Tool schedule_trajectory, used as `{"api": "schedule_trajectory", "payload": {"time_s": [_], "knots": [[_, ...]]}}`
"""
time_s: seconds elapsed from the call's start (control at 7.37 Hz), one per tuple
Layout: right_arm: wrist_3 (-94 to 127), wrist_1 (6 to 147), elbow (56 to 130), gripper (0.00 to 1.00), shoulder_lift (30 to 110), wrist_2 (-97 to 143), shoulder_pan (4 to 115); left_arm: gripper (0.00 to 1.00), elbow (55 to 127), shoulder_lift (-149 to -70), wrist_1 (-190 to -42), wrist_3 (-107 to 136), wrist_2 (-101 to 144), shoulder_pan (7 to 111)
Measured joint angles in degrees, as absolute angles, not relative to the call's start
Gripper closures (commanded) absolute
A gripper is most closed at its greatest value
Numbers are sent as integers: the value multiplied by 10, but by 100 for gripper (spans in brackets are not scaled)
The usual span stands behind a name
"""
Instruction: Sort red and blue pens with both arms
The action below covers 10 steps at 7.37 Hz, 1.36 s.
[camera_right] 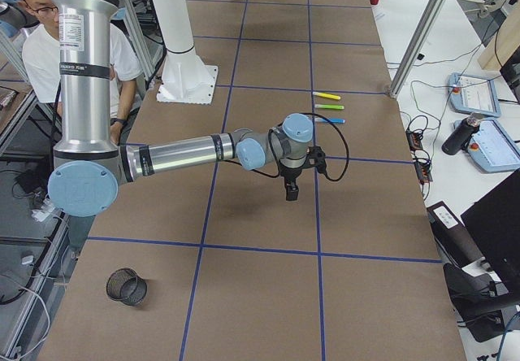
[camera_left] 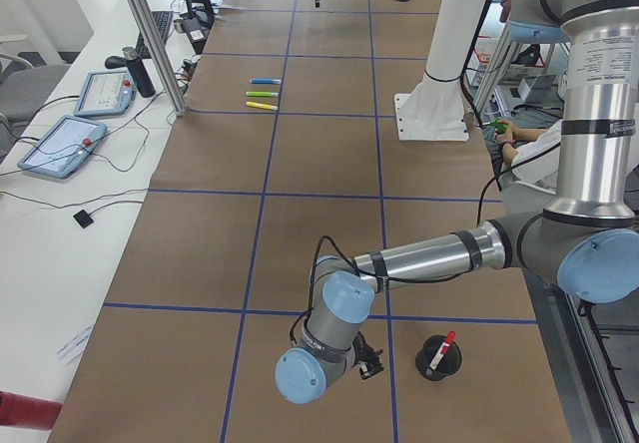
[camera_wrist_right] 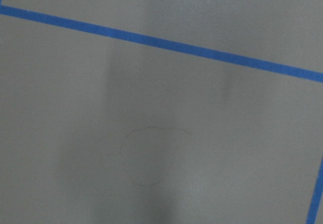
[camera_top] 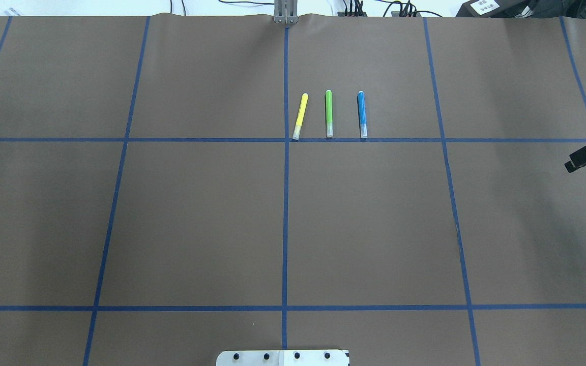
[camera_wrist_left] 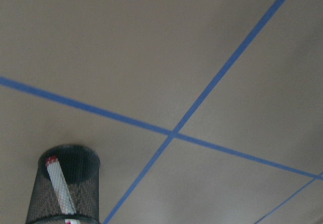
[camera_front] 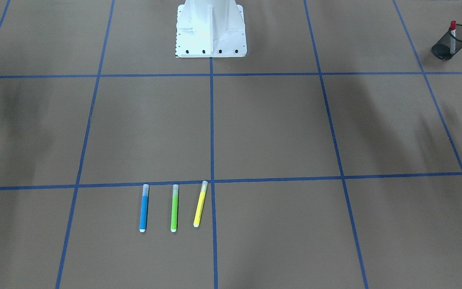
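- Target: blue highlighter [camera_top: 362, 114], lying flat just beside the green highlighter [camera_top: 329, 113], on the side away from the yellow highlighter [camera_top: 299, 116].
- Red marker [camera_front: 452, 36] stands in a mesh cup [camera_front: 443, 50], well apart from the green highlighter.
- My right claw [camera_right: 290, 189] hangs well clear of the green highlighter. It is spread wide open; I cannot tell whether my left claw [camera_left: 370, 363] is spread or pressed together.
- Best plan, I judge: drop straight down and pinch the blue barrel mid-length, fingers across it.
- The gap on the green highlighter's side is narrow. The far side is open, so I would come in from there.

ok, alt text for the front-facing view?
A slim blue highlighter, a slim green highlighter and a slim yellow highlighter lie side by side on a brown blue-taped table. Top right, a black mesh cup holds a red-capped marker.
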<state>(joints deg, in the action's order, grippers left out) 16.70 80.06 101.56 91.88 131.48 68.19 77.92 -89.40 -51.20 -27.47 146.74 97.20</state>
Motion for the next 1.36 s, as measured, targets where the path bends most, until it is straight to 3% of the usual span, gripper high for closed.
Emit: {"api": "schedule_trajectory", "payload": {"time_s": [0.54,1.36], "knots": [[260,801,983,0,835,1309,662,0,781,-904,-861,-216,1468,971],[470,797,853,2,611,1262,556,0,806,-973,-946,-50,1469,947]]}}
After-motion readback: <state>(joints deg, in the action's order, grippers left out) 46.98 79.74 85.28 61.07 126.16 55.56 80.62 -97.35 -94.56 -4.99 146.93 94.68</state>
